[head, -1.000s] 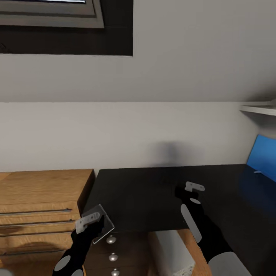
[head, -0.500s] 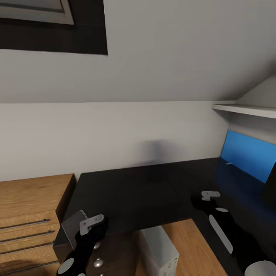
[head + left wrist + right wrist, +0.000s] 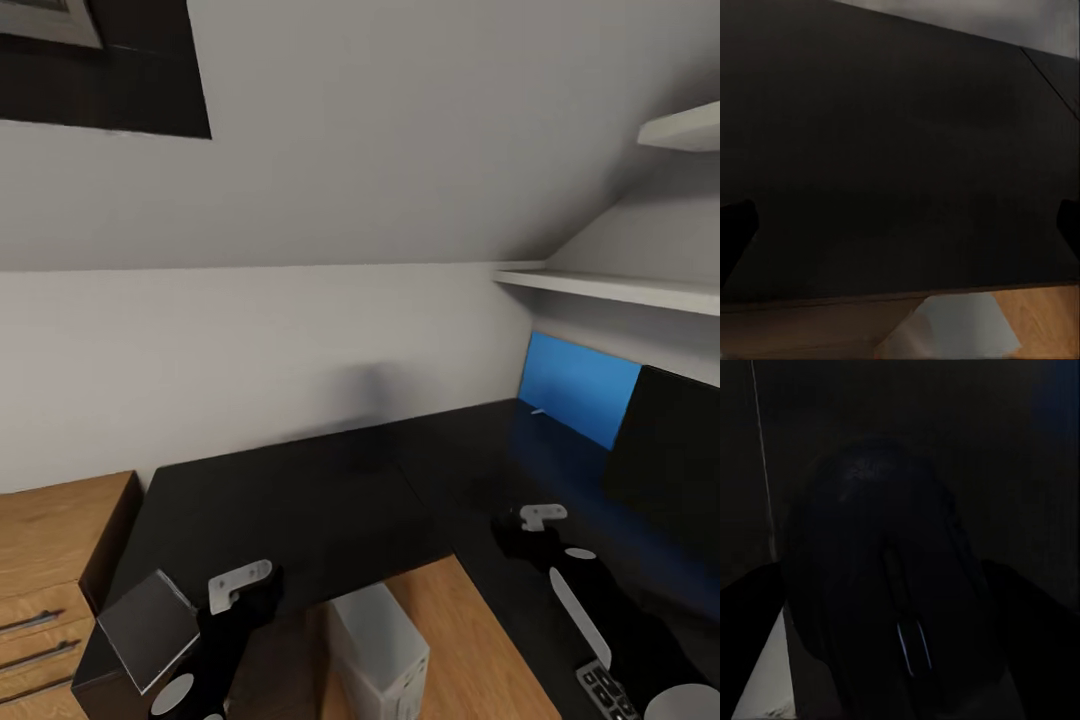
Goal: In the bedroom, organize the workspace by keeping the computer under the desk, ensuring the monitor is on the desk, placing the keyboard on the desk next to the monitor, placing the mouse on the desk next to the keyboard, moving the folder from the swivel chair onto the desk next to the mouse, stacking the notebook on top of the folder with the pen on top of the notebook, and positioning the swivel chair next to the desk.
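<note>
The large black L-shaped desk (image 3: 300, 500) fills the corner under the sloped white ceiling; beneath its front edge the small light-grey tower computer (image 3: 380, 650) stands upright on the light wood floor, and the wide flat black monitor (image 3: 665, 450) stands on the desk's right wing before a bright-blue wall panel (image 3: 580, 385), with a corner of the black-keyed keyboard (image 3: 608, 688) below it. The left gripper (image 3: 240, 590) hangs over the desk's front edge, open and empty beside the thin dark-grey glossy notebook (image 3: 148, 628); the right gripper (image 3: 535, 520) is above the right wing with its fingers closed around the small dark-grey oval mouse (image 3: 889, 585).
</note>
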Available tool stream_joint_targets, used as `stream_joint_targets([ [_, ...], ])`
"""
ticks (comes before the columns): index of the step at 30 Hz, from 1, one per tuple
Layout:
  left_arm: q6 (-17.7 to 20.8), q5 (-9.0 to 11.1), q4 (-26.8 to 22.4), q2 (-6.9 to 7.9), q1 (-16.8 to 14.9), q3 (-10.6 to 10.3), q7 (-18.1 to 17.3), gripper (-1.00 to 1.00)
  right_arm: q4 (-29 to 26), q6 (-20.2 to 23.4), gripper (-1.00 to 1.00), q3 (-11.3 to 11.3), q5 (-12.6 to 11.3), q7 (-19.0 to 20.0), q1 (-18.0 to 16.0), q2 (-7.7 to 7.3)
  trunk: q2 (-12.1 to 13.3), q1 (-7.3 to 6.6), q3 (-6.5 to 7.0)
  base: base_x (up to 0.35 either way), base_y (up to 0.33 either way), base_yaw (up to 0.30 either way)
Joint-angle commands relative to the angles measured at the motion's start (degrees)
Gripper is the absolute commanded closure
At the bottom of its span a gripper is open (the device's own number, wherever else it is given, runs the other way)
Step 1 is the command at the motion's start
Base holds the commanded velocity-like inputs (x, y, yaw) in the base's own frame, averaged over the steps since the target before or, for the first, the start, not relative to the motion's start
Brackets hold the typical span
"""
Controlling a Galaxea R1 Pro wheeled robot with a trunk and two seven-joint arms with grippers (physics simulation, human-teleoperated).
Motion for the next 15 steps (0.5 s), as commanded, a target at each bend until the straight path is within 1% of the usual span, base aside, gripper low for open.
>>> stream_joint_targets([
  [1,0.2,0.2,-0.1,0.04,-0.1,-0.1,0.4,-1.00,0.0,0.3,1.00,0.1,-0.1,0.1,-0.1,-0.05,-0.1,0.01,-0.07,0.000,0.000,-0.298],
  [6,0.2,0.2,-0.1,0.08,-0.1,-0.2,0.4,-1.00,0.0,0.2,1.00,0.1,-0.1,0.1,0.0,-0.07,-0.1,0.01,-0.07,0.000,0.000,-0.298],
  [8,0.2,0.2,-0.1,0.09,-0.1,-0.2,0.4,-1.00,0.1,0.2,1.00,0.1,-0.1,0.1,0.0,-0.07,-0.1,0.01,-0.07,0.000,0.000,-0.230],
  [11,0.2,0.2,-0.1,0.10,-0.1,-0.1,0.4,-1.00,0.2,0.1,1.00,0.1,-0.1,0.0,-0.1,-0.07,-0.1,0.01,-0.07,0.000,0.000,-0.102],
  [15,0.2,0.2,-0.1,0.10,-0.1,-0.3,0.4,-1.00,0.3,0.1,1.00,0.2,-0.1,-0.2,0.0,0.08,-0.1,0.01,-0.07,0.000,0.000,-0.009],
])
